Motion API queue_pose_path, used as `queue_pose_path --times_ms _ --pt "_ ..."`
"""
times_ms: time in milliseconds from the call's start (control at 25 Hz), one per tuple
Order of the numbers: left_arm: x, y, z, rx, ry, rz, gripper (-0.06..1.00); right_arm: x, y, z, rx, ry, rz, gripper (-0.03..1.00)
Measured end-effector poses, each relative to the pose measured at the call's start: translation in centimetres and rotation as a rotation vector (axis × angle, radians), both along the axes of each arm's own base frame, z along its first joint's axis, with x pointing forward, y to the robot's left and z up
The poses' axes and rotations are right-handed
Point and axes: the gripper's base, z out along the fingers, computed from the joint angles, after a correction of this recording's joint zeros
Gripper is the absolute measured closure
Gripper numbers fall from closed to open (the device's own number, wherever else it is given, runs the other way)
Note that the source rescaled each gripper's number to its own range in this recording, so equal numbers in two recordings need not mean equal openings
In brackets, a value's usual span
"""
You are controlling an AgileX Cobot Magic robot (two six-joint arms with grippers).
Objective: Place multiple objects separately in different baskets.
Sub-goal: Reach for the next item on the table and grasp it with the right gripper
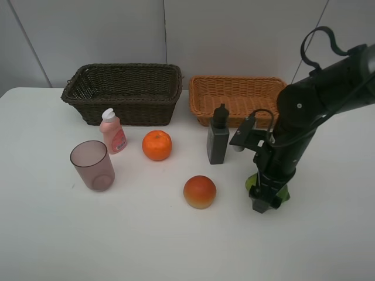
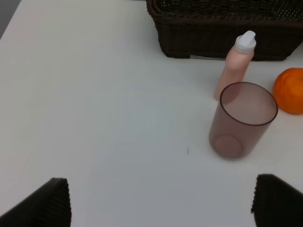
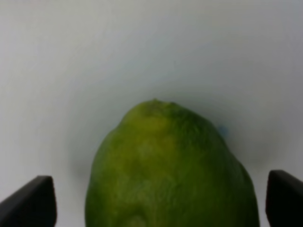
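Nearest, the right pincer (image 1: 265, 199) straddles the green bell pepper on the white worktop (image 1: 328, 246), jaws spread wide, apparently lined up to grasp it, while the left pincer (image 2: 161, 201) hangs released before the purple cup (image 2: 242, 120), both baskets (image 1: 202, 99) farthest back.

At the back of my table (image 1: 58, 234) the deep basket (image 1: 123, 106) is sitting on the left, the shallow basket (image 1: 202, 111) just beside it on the right. The capped bottle (image 1: 112, 132) is standing before the deep one, with the cup (image 1: 92, 165) nearer me and the orange (image 1: 157, 145) to its right. The square bottle (image 1: 218, 143) is standing before the shallow basket, and the peach-like fruit (image 1: 200, 191) is lying nearer me. Farthest right, my right tool (image 1: 262, 202) is straddling the green bell pepper.
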Motion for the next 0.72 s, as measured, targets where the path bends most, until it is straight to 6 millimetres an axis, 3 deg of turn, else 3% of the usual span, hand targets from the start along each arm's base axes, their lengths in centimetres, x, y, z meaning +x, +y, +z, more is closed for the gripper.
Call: queue_pose_path --times_ms 360,400,480,520,560,720 --pt "0.00 0.00 0.00 0.000 0.000 0.000 -0.05 0.08 -0.05 -0.37 -0.012 0.003 0.012 0.02" --pt "0.00 0.00 0.00 0.000 0.000 0.000 -0.05 0.08 -0.06 -0.37 -0.013 0.003 0.013 0.06" --pt "0.00 0.00 0.00 0.000 0.000 0.000 -0.05 0.09 -0.07 -0.36 -0.014 0.002 0.014 0.23" --pt "0.00 0.00 0.00 0.000 0.000 0.000 -0.05 0.09 -0.07 -0.36 -0.015 0.002 0.015 0.39" --pt "0.00 0.00 0.00 0.000 0.000 0.000 -0.05 0.07 -0.08 -0.36 -0.016 0.003 0.012 0.48" --pt "0.00 0.00 0.00 0.000 0.000 0.000 -0.05 -0.05 -0.20 -0.36 -0.028 0.017 0.009 0.47"
